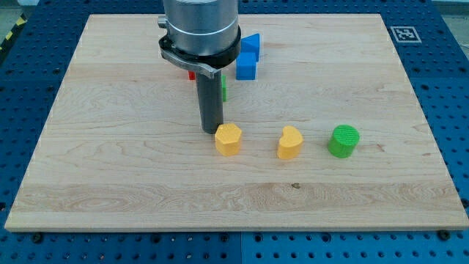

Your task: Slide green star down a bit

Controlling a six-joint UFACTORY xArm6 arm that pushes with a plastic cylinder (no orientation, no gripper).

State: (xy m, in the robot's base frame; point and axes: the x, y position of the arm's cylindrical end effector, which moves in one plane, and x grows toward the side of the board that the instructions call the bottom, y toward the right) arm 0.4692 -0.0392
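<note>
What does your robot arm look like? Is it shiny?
A bit shiny, yes. The part you can see is a fat, round, silvery-grey metal cylinder with a dark ring and a small silvery-grey bracket around its bottom. Out of it sticks a straight, dark grey rod, smooth and plain. Its lower end is my tip. I see no cables or markings on it.

Bright, even overhead light, no glare. Soft short shadows under blocks and rod on counter (110, 147). Focus sharp throughout, slight softness at corners, no obvious distortion.
</note>
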